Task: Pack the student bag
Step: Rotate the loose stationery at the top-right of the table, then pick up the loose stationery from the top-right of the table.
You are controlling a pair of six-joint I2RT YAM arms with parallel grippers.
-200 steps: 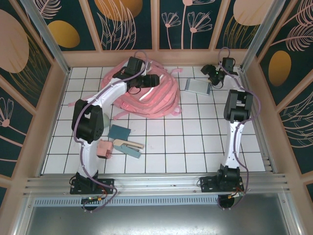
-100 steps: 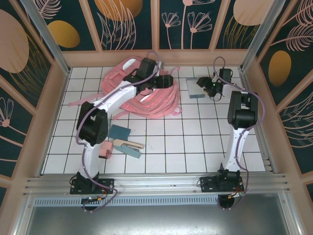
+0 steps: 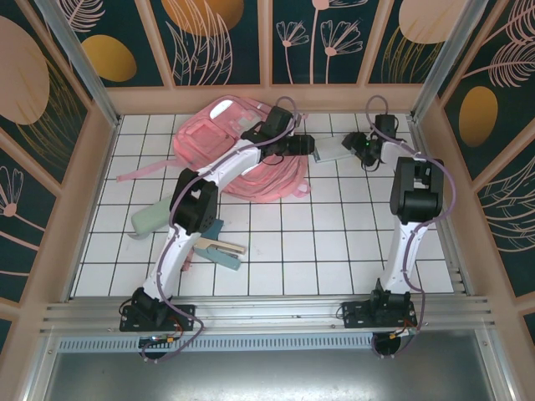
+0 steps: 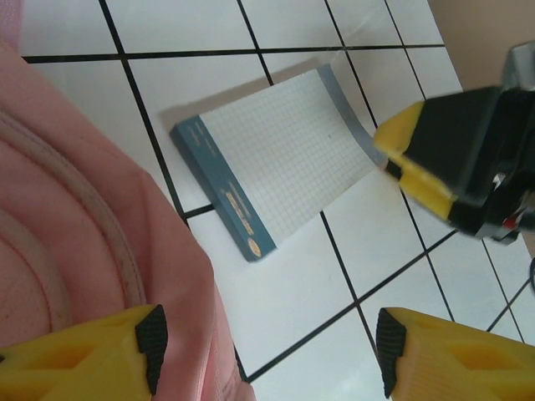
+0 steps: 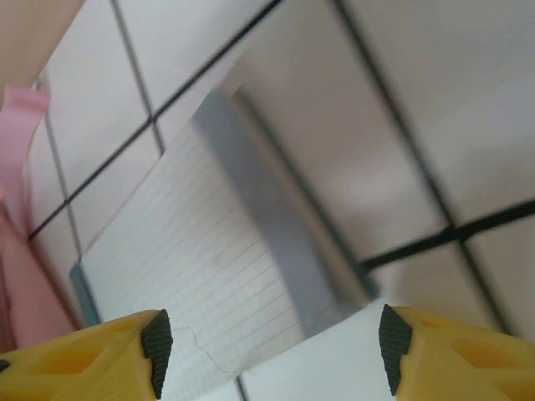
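Two risks: knocking fingertips together over the notepad (image 3: 333, 151), or shoving it along the tiles instead of lifting it. Hovering with the left gripper (image 4: 269, 349) wide and empty, right beside the student bag (image 3: 209, 138) lying at the back. Beyond the pad, spreading the right gripper (image 5: 272, 351) wide too, one fingertip (image 4: 399, 159) at its far edge.

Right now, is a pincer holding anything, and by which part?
Left pincer is open, empty. Right pincer meets the notepad's grey edge; it is not gripping it yet.

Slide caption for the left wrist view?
Open left gripper above grid notepad beside pink student bag; right gripper at notepad's edge.
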